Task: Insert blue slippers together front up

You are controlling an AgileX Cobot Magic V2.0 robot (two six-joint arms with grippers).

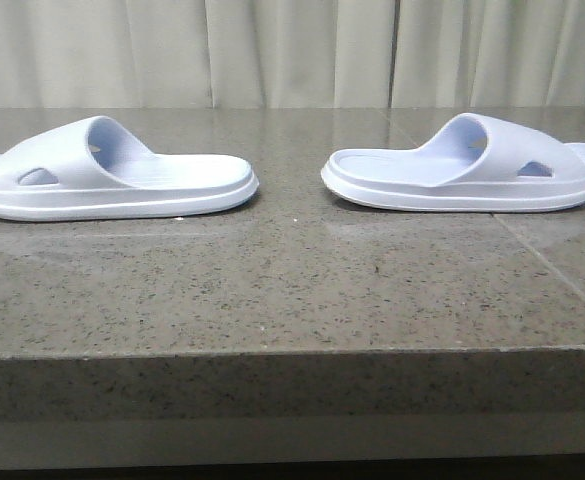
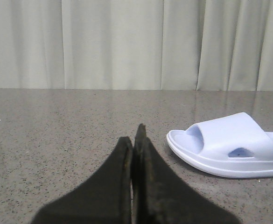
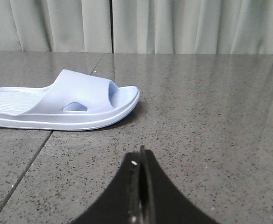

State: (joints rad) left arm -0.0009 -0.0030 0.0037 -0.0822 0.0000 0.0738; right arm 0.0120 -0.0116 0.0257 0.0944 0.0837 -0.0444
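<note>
A speckled grey stone table stretches before pale curtains; on it the two blue slippers lie flat, heels facing, well apart, the left slipper and the right slipper; the left gripper has its jaws pressed together, holding nothing, one slipper off to the side; the right gripper likewise, closed and empty.

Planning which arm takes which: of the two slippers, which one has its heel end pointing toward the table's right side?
The left slipper: its strap sits toward the left and its heel faces right. The right slipper mirrors it, heel pointing left.
</note>
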